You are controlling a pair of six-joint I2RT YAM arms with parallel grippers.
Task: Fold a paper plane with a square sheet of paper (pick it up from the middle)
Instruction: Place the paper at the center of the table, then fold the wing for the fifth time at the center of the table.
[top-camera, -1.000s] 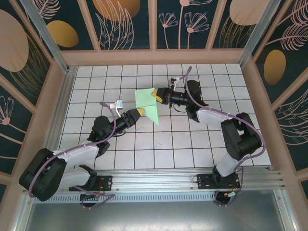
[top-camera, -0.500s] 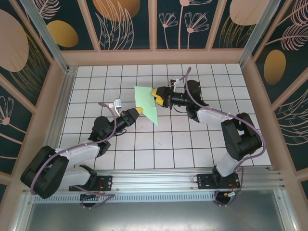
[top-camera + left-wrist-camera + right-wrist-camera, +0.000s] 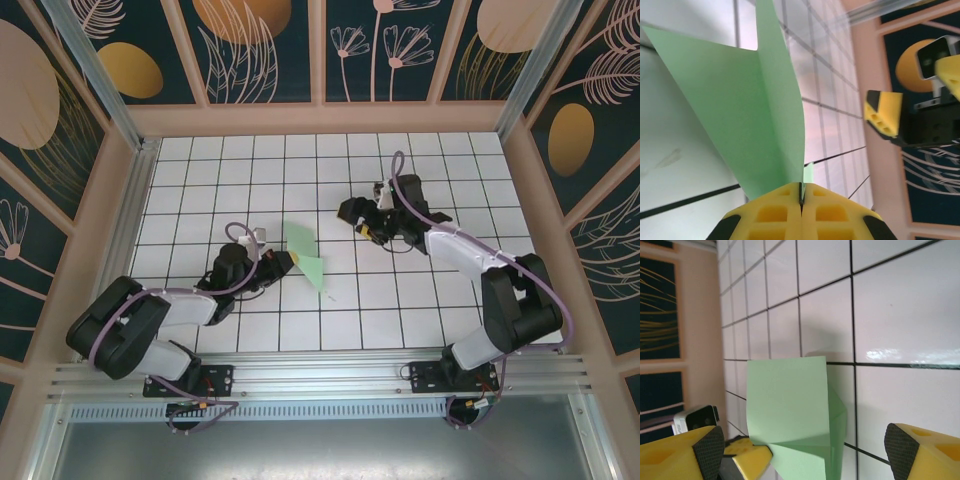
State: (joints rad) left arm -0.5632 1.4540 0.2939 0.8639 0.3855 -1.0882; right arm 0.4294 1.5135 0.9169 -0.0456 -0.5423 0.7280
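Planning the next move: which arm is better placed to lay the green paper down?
Left. The left fingers are shut on the folded green paper. The right fingers stand open, apart from it, likely needing a regrasp.

Looks down on white tiled floor (image 3: 890,300), dark grout lines. Finds folded green paper (image 3: 790,405) at lower centre, its lower left edge meeting left gripper (image 3: 756,451). Frames it between right gripper (image 3: 805,447), black-padded fingers (image 3: 901,446) spread wide, touching nothing. Catches peach wall (image 3: 695,315) at left.
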